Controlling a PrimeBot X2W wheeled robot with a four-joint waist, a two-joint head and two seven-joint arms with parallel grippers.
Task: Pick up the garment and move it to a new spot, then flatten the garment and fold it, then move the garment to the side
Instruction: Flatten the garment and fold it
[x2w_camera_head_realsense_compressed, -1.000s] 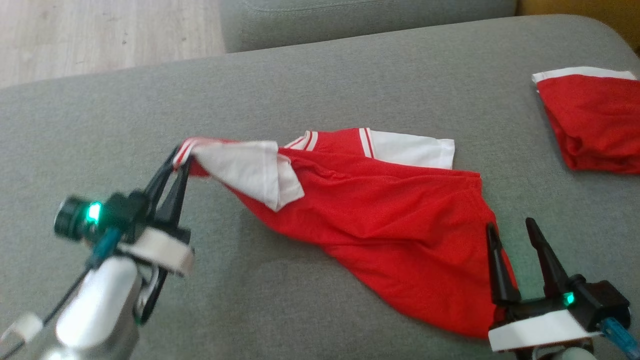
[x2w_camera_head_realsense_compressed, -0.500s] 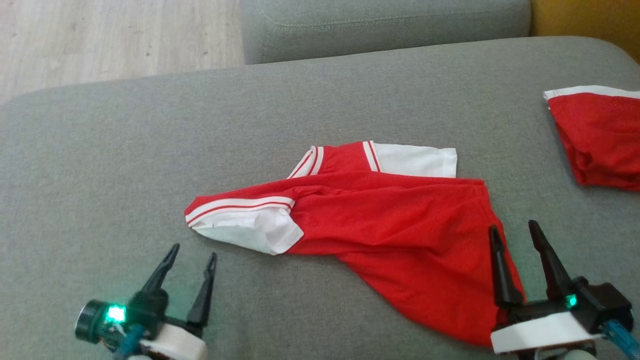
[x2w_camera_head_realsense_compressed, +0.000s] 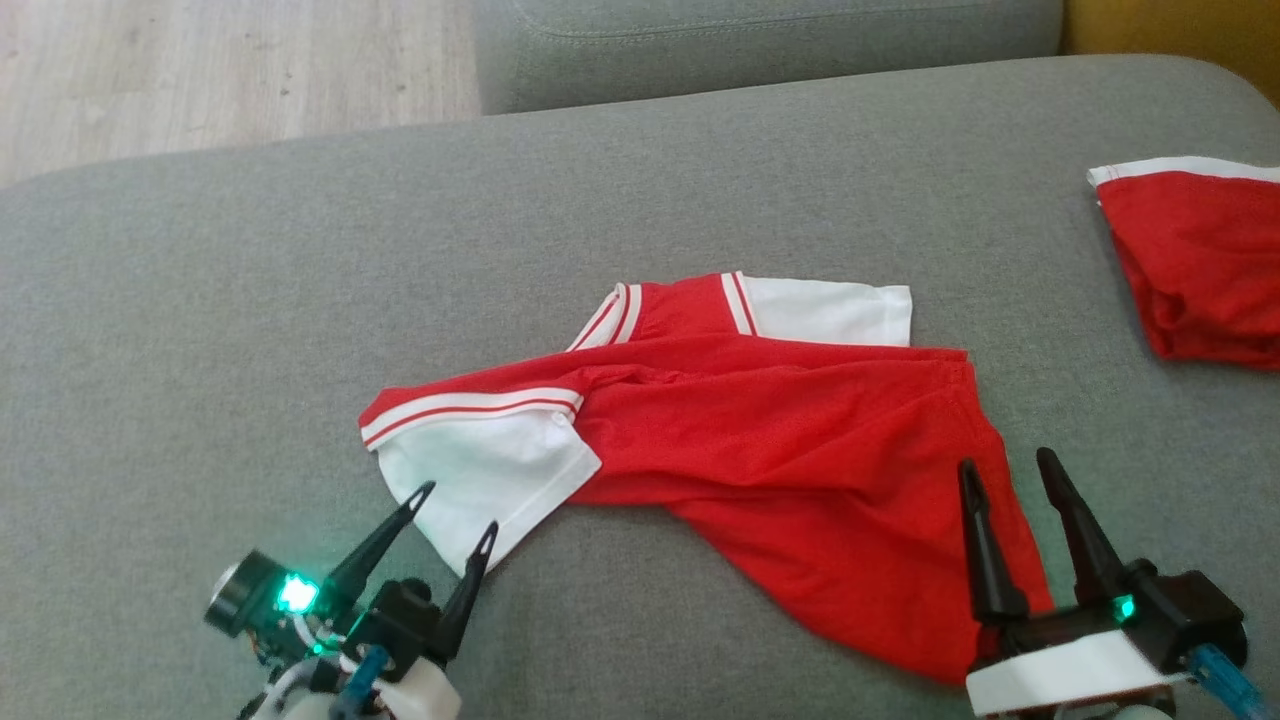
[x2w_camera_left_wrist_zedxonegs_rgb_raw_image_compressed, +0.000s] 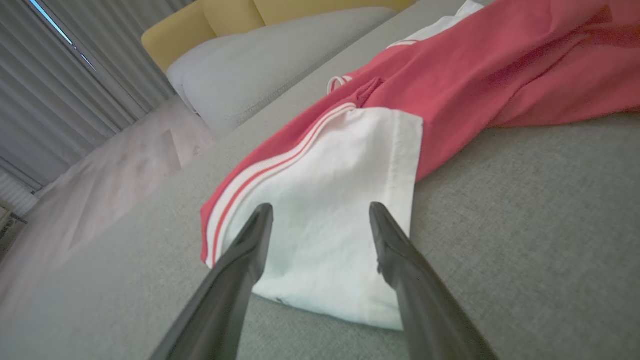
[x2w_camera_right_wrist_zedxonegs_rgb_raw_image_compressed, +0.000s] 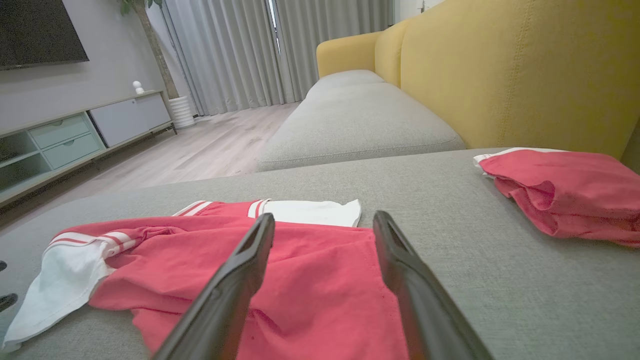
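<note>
Garment: red shirt, white sleeves, rumpled on grey sofa cushion, between both end effectors | left end effector: fingers spread, gripping nothing, white sleeve just ahead | right end effector: fingers spread, gripping nothing, red hem beneath | second red garment: beyond right end effector, well apart

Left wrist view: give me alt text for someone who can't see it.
A red shirt lies rumpled on a grey sofa cushion, its white sleeve nearest. The open left pincer points at the sleeve, holding nothing.
</note>
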